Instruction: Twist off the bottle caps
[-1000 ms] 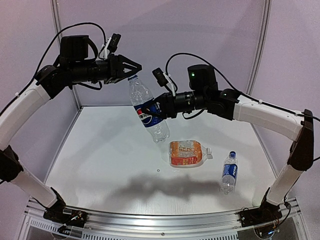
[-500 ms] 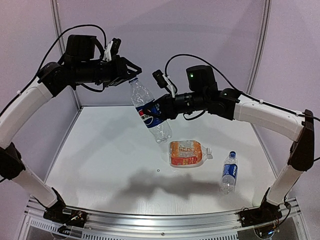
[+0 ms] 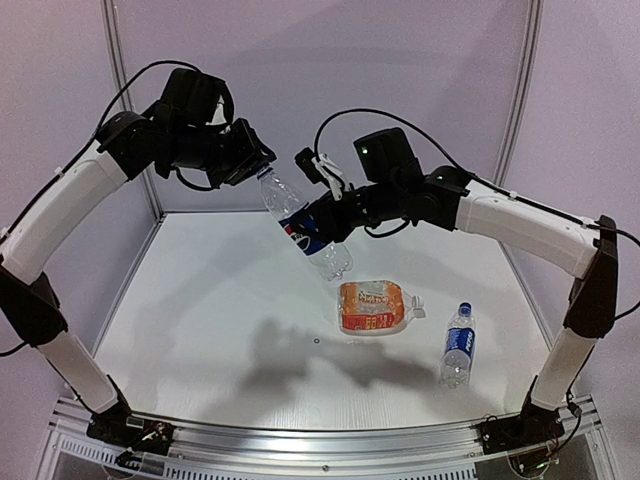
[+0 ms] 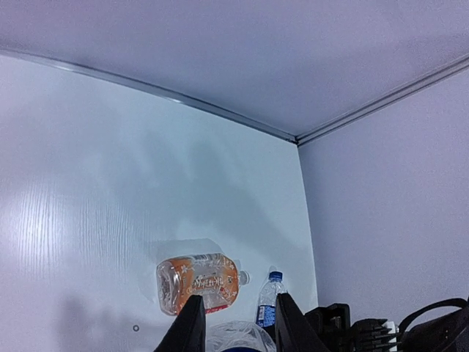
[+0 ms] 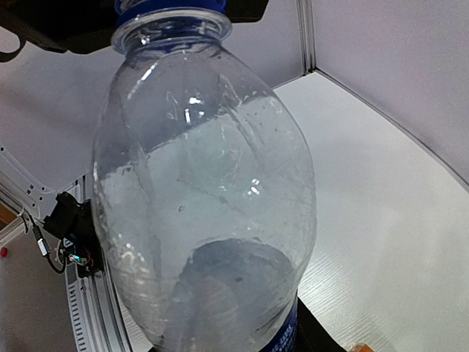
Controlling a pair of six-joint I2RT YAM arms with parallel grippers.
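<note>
A slim clear bottle [image 3: 328, 256] with a blue label hangs tilted in the air over the back of the table. My right gripper [image 3: 312, 222] is shut on its labelled middle, and the bottle fills the right wrist view [image 5: 205, 183]. My left gripper [image 3: 252, 162] is closed over the bottle's top, its fingers [image 4: 192, 323] straddling the neck. The blue cap [image 4: 238, 347] barely shows between them. A squat orange-labelled bottle [image 3: 375, 307] lies on the table with its whitish cap [image 4: 243, 277] on. A second slim bottle [image 3: 458, 345] lies with its blue cap [image 3: 465, 307] on.
The white table [image 3: 200, 300] has a metal rail at its near edge and grey walls at the back and sides. The orange bottle [image 4: 196, 282] and small bottle [image 4: 268, 302] lie right of centre. Both arms meet high over the back of the table.
My left wrist has rotated and its fingers have closed in on the bottle's top. The bottle has tilted further to the left. The right gripper has kept its hold and shifted slightly left.
</note>
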